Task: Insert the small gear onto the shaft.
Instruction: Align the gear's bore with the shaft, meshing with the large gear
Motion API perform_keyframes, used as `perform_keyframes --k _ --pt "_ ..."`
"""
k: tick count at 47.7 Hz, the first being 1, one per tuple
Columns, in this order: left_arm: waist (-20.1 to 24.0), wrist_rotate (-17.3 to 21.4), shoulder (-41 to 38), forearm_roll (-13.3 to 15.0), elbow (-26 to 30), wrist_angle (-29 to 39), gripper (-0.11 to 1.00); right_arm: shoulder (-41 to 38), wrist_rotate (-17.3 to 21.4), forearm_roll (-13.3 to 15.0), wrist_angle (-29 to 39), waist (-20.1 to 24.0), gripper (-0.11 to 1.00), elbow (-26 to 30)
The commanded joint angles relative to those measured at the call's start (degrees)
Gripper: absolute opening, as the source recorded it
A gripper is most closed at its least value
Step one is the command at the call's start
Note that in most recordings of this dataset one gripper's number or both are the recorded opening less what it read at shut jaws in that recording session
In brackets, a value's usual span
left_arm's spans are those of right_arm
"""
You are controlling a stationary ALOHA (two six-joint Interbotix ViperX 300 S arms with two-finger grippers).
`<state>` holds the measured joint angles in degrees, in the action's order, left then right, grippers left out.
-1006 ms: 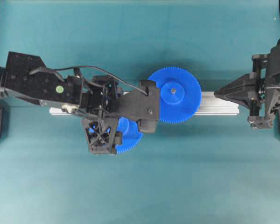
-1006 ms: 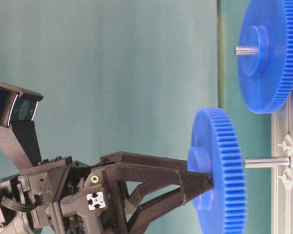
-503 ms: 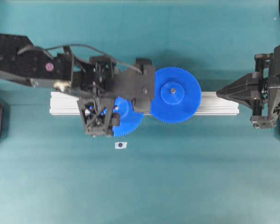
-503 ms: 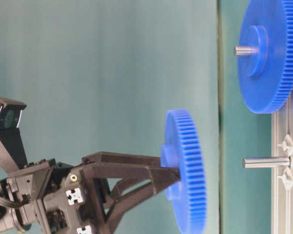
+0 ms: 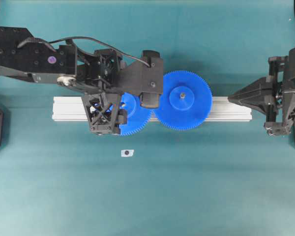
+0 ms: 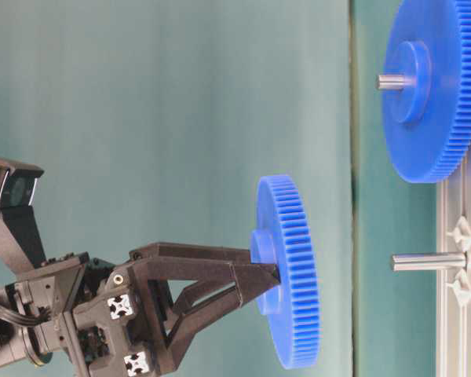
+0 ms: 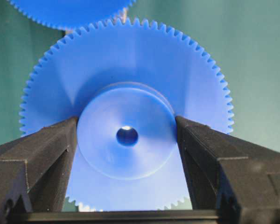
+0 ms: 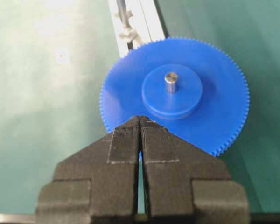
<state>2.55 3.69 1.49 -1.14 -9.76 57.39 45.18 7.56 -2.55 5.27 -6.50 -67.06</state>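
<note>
No readable text, labels, brands or numbers on anything in view.

Your left gripper (image 6: 271,276), clamped on the hub of the smaller blue toothed plastic gear (image 6: 290,271), has lifted it higher than the thin silver metal shaft (image 6: 428,261), toward 9 o'clock in the table-level view.

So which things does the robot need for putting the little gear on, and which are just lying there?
Needed:
- small gear, held by its hub in the left pincer
- shaft, bare

Just there:
- big gear, already on its own pin
- silver rail
- small white tag on the table
- right pincer, shut and idle
</note>
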Motion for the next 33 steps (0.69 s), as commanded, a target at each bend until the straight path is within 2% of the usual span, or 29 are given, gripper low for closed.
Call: perform_keyframes --k 1,11,33 --pt "0.09 0.09 1.76 -0.18 0.62 -1.05 0.70 -0.09 0.62 0.09 -0.26 0.09 0.00 0.70" --pt "0.09 0.00 1.58 -0.18 -2.46 -4.75 0.70 -0.09 0.62 0.09 -0.26 0.00 0.00 0.70" --pt "0.09 0.26 -2.20 -0.18 -4.31 -5.98 0.70 0.00 0.53 0.09 -0.26 0.00 0.00 0.62"
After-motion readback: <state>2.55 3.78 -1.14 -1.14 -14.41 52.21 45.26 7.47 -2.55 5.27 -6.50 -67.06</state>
